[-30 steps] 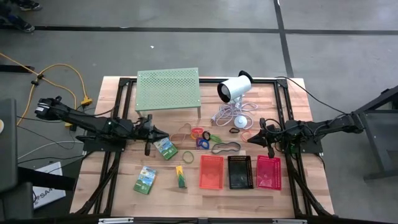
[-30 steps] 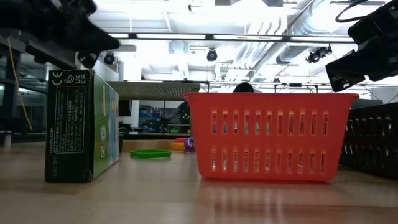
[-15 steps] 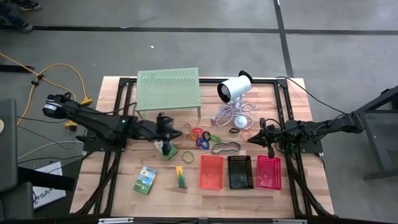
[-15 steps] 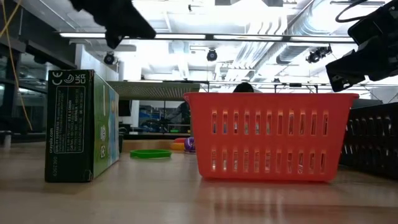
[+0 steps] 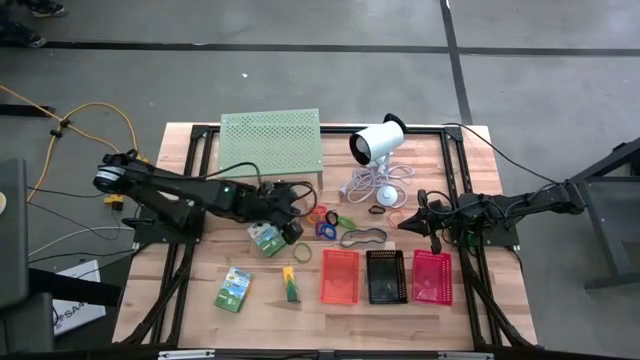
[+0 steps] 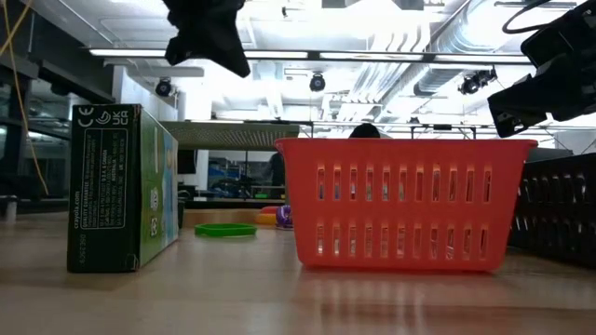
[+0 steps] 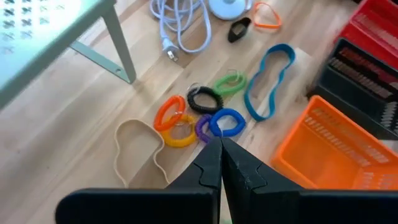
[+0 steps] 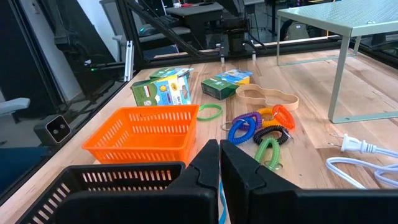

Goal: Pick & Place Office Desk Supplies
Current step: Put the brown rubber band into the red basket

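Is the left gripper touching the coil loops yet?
Apart. The left wrist view shows the shut left gripper hovering over the coil loops, none caught between its fingertips.

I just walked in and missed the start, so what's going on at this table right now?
A two-armed robot is sorting desk supplies. The left gripper is shut, holding nothing, and hangs above the cluster of coiled loops in the middle of the table. The right gripper waits shut at the right side, beyond the pink basket. The red basket, black basket and pink one show nothing inside in the overhead view. The green packs and rubber bands lie loose on the wood.
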Available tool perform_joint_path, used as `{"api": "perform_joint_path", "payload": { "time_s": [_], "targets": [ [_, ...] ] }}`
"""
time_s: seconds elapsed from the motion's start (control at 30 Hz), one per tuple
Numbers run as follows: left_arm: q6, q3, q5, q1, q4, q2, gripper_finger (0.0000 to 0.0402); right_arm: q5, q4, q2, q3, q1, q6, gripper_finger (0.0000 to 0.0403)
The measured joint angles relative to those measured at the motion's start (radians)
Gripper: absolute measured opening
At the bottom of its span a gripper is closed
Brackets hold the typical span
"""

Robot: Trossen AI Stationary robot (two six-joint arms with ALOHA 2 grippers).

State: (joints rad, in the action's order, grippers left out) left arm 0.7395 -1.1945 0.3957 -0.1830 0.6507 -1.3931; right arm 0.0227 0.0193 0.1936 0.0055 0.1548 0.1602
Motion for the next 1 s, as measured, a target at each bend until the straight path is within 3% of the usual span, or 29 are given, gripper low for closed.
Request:
{"api": "perform_joint_path", "payload": {
  "time_s": [0.57, 0.8, 1.0],
  "targets": [
    [0.082, -0.047, -0.032, 0.085, 0.031, -0.204, 0.0000, 0.000, 0.000, 0.000, 0.000, 0.000, 0.000, 0.0003],
    [0.162, -0.047, -0.130, 0.094, 0.032, -0.295, 0.0000, 0.000, 0.000, 0.000, 0.000, 0.000, 0.000, 0.0003],
    [0.193, -0.047, -0.144, 0.095, 0.055, -0.343, 0.0000, 0.000, 0.000, 0.000, 0.000, 0.000, 0.000, 0.0003]
  ]
}}
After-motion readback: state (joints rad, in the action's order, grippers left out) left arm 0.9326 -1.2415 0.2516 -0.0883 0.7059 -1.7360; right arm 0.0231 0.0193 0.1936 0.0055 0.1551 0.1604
